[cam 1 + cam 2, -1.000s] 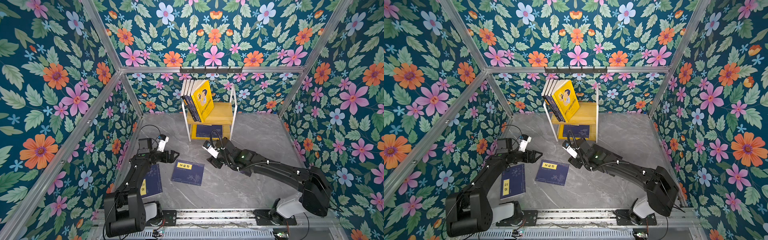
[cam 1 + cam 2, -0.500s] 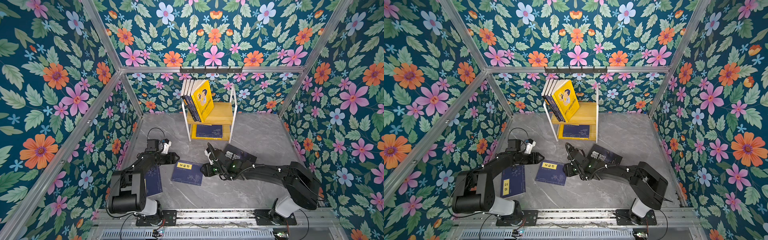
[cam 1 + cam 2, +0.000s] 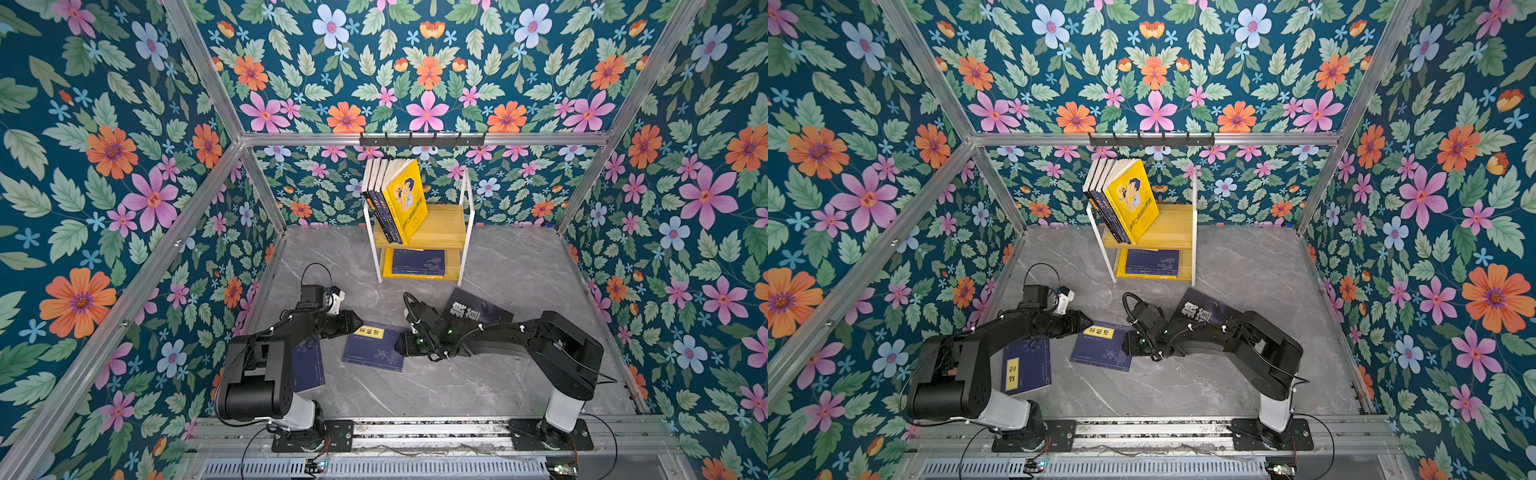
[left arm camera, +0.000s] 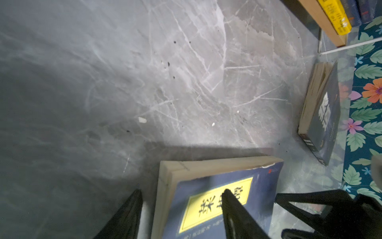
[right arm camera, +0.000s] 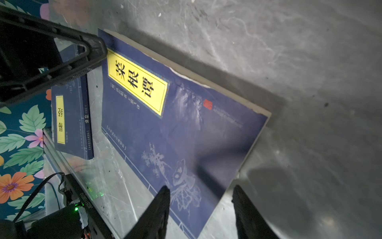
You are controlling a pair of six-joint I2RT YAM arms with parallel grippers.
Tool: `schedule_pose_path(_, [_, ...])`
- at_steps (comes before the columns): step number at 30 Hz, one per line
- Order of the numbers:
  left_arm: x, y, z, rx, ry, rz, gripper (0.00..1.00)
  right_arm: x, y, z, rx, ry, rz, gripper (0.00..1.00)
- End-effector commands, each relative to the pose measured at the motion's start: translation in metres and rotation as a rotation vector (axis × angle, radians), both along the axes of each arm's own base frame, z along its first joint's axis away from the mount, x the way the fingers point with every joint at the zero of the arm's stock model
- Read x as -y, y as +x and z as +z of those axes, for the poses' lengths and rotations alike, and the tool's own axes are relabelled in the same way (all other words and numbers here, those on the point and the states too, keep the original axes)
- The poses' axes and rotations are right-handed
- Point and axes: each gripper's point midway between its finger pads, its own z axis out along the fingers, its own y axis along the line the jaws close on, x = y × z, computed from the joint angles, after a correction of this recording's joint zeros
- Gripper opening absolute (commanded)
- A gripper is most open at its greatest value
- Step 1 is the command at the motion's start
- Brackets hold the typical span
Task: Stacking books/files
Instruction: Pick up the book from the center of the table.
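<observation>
A thin navy book with a yellow title label [image 3: 374, 349] [image 3: 1102, 349] lies flat mid-floor in both top views. My left gripper [image 3: 358, 324] [image 4: 182, 190] is open at its label corner. One finger [image 4: 128, 215] sits on the floor beside the page edge and the other finger [image 4: 233, 211] is over the label. My right gripper [image 3: 399, 345] [image 5: 201, 186] is open at the opposite corner, which lies between its fingers. A second navy book [image 3: 309, 365] [image 3: 1027, 365] lies partly under the left arm. A black book with white characters [image 3: 473, 311] [image 4: 322, 115] lies behind the right arm.
A small white-framed shelf [image 3: 446, 228] [image 3: 1175, 228] stands at the back. On its upper board several books lean upright, fronted by a yellow cartoon cover [image 3: 405, 201]; flat books [image 3: 417, 262] lie on the lower board. Floral walls enclose the grey marble floor [image 3: 519, 266].
Both arms have come down to the middle navy book. The left gripper came down to its label corner and narrowed. The right gripper moved toward the near side, uncovering the black book.
</observation>
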Motion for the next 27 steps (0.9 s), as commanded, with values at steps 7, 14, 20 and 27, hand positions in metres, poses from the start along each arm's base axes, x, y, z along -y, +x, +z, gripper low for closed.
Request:
schedule_pose_path(7, [0.019, -0.008, 0.015, 0.003, -0.071, -0.029, 0.47, 0.005, 0.021, -0.006, 0.020, -0.020, -0.038, 0.47])
schedule_pose_path(14, [0.022, -0.007, 0.021, 0.005, -0.091, -0.024, 0.27, 0.014, 0.035, -0.008, 0.048, -0.051, -0.042, 0.46])
schedule_pose_path(20, [0.021, -0.005, 0.028, 0.023, -0.087, -0.014, 0.01, 0.021, 0.038, -0.003, 0.083, -0.081, -0.022, 0.47])
schedule_pose_path(27, [0.023, 0.000, 0.039, 0.048, -0.101, -0.012, 0.00, 0.041, 0.038, 0.023, 0.237, -0.121, 0.023, 0.57])
